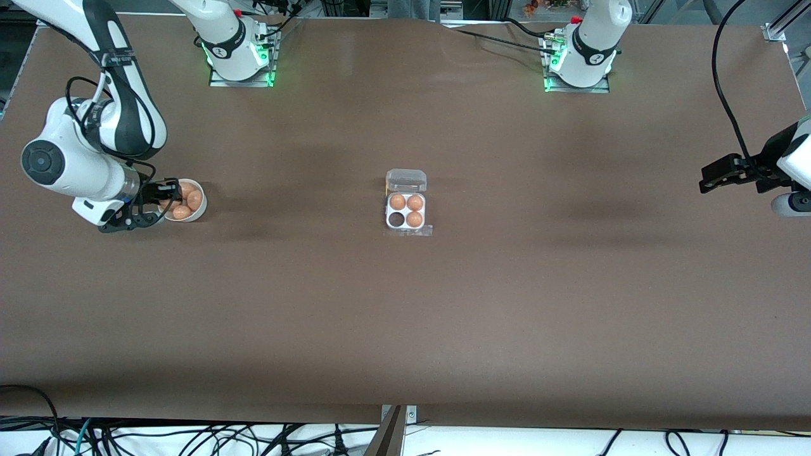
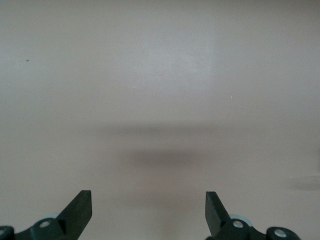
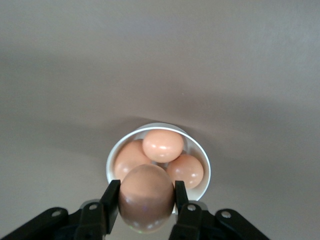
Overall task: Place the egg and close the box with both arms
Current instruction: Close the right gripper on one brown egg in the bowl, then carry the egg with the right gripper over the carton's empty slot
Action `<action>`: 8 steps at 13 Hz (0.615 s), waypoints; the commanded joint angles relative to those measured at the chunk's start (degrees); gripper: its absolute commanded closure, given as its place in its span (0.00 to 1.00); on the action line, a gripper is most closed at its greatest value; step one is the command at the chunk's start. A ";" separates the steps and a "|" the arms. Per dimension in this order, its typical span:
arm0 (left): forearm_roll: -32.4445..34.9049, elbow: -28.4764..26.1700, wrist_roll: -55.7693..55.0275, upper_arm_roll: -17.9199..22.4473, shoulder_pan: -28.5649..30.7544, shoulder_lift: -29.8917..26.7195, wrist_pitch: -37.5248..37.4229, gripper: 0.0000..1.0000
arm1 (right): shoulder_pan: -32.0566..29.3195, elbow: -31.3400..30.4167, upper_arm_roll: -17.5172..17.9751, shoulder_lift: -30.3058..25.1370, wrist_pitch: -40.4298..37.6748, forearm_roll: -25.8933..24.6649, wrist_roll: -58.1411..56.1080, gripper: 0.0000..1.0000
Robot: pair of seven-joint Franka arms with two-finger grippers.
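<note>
My right gripper [image 3: 146, 197] is shut on an orange-brown egg [image 3: 146, 196] and holds it just above the round white bowl [image 3: 202, 160]; in the front view this gripper [image 1: 166, 195] is over the bowl's edge at the right arm's end of the table. The box [image 1: 406, 211] sits mid-table with its clear lid [image 1: 406, 180] open toward the robots' bases. Three cells hold eggs [image 1: 405, 202]; one cell [image 1: 396, 219], nearer the front camera, is empty and dark. My left gripper [image 2: 148, 210] is open and empty over bare table; in the front view it [image 1: 713, 177] waits at the left arm's end.
The white bowl [image 1: 201, 212] holds three more eggs [image 1: 190, 201]. Brown table surface [image 1: 405, 316] spreads wide between bowl, box and left gripper. Cables [image 1: 190, 437] lie along the table's front edge.
</note>
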 commanded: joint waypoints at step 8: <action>-1.74 0.25 0.87 0.25 -0.18 -0.22 -0.49 0.00 | 19.18 15.29 0.13 3.53 -8.61 3.93 19.71 0.81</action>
